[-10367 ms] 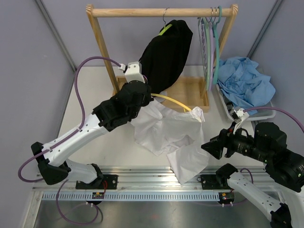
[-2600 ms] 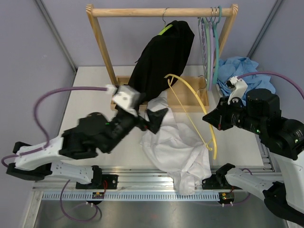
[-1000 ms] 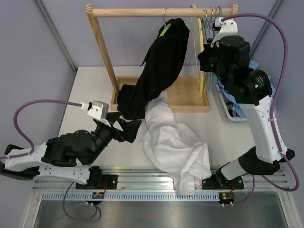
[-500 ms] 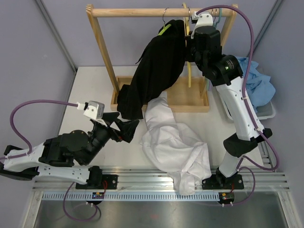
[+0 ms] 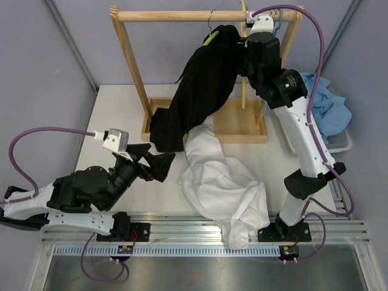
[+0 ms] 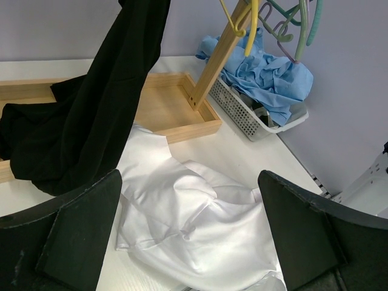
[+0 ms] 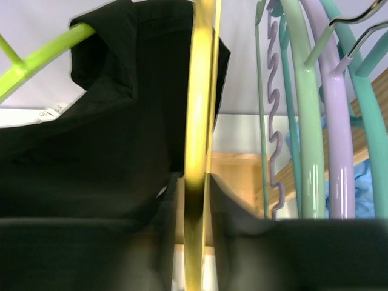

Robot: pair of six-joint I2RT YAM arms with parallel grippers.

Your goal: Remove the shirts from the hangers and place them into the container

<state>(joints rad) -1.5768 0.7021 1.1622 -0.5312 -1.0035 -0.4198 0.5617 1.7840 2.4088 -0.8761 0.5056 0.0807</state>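
Observation:
The white shirt lies crumpled on the table, off any hanger. The black shirt hangs from the rod on a lime green hanger, its tail in the rack's base tray. My right gripper is up at the rod, shut on the bare yellow hanger, whose hook is at the rod. My left gripper is open and high over the table left of the white shirt, holding nothing. The container at the right holds a light blue garment.
The wooden rack stands across the back with its base tray. Pale green, lilac and teal hangers hang bare at the rod's right end. The right arm reaches up beside the rack's right post.
My right gripper has carried the yellow hanger left along the rod, from its right end toward the black shirt. The left arm has drawn back and opened.

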